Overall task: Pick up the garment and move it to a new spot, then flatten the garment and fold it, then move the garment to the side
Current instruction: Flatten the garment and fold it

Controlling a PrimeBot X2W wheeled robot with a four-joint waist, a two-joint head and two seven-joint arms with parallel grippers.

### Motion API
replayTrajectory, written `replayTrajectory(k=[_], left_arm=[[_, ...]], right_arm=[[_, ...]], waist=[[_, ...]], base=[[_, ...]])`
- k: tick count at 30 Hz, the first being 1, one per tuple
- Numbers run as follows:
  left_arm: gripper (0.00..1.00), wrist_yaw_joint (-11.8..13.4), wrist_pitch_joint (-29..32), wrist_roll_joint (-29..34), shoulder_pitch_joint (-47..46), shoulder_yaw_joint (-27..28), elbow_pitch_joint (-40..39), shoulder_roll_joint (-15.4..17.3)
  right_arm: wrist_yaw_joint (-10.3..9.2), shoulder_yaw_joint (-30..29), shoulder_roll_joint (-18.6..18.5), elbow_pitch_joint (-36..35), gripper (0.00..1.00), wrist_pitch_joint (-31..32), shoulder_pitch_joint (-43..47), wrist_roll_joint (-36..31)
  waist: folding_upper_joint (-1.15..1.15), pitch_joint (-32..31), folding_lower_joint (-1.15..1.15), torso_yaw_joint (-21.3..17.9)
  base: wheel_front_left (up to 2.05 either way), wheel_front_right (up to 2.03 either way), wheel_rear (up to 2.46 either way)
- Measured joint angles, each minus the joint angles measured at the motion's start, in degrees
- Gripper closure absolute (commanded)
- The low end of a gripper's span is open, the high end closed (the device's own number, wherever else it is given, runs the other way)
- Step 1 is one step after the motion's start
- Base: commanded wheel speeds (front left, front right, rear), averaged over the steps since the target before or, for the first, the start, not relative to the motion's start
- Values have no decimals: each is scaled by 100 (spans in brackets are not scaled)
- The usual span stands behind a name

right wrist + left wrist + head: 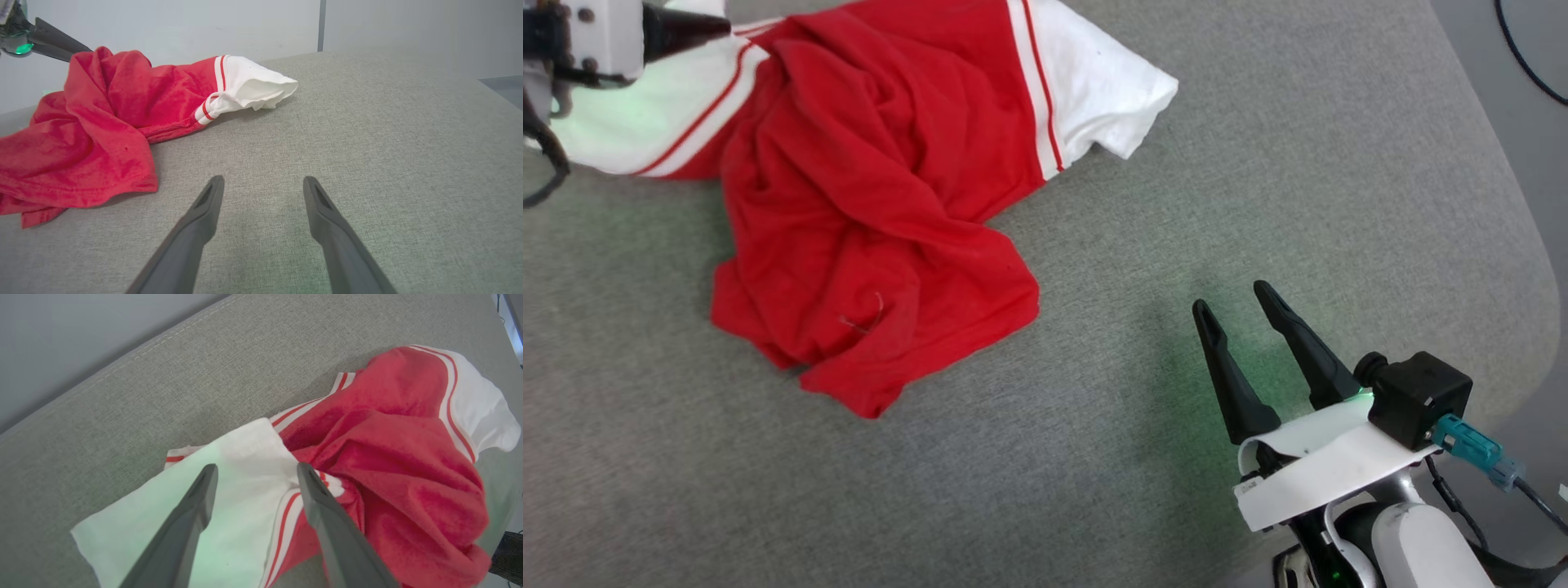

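garment (874, 204) is limp, light, bunched. left gripper (257, 468) gapes empty over the white sleeve (241, 539); you'd pinch at its striped seam (282, 522). right gripper (1232, 296) wide, empty.

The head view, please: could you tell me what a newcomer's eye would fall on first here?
First, the crumpled red soft-fabric shirt with white sleeves and striped trim, heaped at the upper left of the grey woven surface. Next, the right gripper, open over bare fabric at the lower right, apart from the shirt. The left gripper hangs open over one white sleeve.
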Motion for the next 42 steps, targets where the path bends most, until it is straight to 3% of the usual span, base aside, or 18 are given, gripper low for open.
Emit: replayTrajectory(k=[13, 21, 22, 24, 26, 31, 36, 39, 42], left_arm=[[0, 0, 233, -63, -289, -143, 314, -279], [0, 0, 383, 37, -280, -427, 341, -246], [11, 0, 398, 16, -281, -423, 366, -248], [68, 0, 433, -10, -281, -435, 378, -252], [100, 0, 414, -14, -282, -447, 371, -255], [100, 0, 205, -187, -276, -360, 361, -385], [100, 0, -391, -601, -70, -64, 93, -580], [100, 0, -753, -840, 238, 49, -323, -500], [100, 0, -1096, -978, 602, 123, -809, -197]], right_arm=[[0, 136, 2, 53, 0, -57, -93, 65], [0, 201, 4, 20, 0, -58, -137, 97], [0, 199, 4, 20, 0, -58, -137, 97], [0, 197, 3, 15, 0, -59, -147, 96], [0, 198, 4, 2, 0, -58, -156, 90], [0, 99, 5, -32, 0, 4, -165, -22], [0, -205, 10, -197, 0, 215, -170, -271], [0, -366, 9, -300, 0, 424, -178, -433], [0, -414, 14, -390, 0, 638, -198, -557]], waist=[[0, 177, 0, -118], [0, 219, 0, -122], [0, 217, 0, -121], [0, 210, 0, -114], [0, 198, 0, -96], [0, 150, 0, 35], [0, 55, 0, 351], [0, -41, 0, 608], [0, -164, 0, 880]], base=[[0, 0, 0], [0, 0, 0], [0, 0, 0], [0, 0, 0], [0, 0, 0], [0, 0, 0], [0, 0, 0], [0, 0, 0], [0, 0, 0]])
